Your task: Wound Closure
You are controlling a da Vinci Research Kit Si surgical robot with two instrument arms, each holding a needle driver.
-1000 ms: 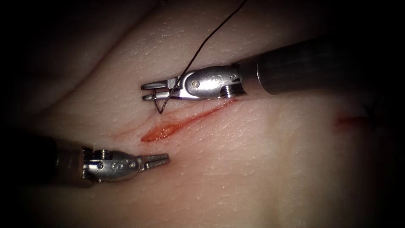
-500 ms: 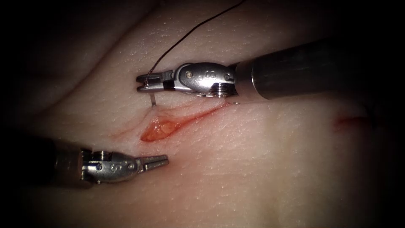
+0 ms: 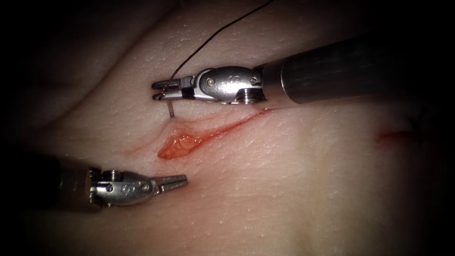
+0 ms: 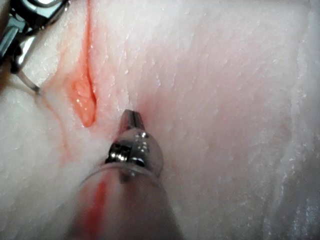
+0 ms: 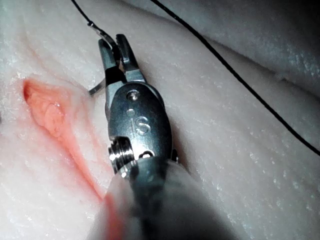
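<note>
Above the cut (image 3: 189, 141) | needle (image 3: 169, 110) near its tail between open right tool (image 3: 163, 90) fingers, tip now sunk into tissue (image 3: 284, 189) | left tool (image 3: 177, 180) fingers pressed together, holding nothing

The needle's (image 3: 170, 110) tip is buried in the tissue (image 3: 294, 189).

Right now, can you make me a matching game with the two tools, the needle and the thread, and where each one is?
Things:
1. right tool
2. left tool
3. needle
4. thread

Places or states:
a. trails up and away from the jaws
b. holds nothing, below the cut
c. open around the needle near its thread end
d. tip in the tissue above the cut

Pairs: 1-c, 2-b, 3-d, 4-a
</note>
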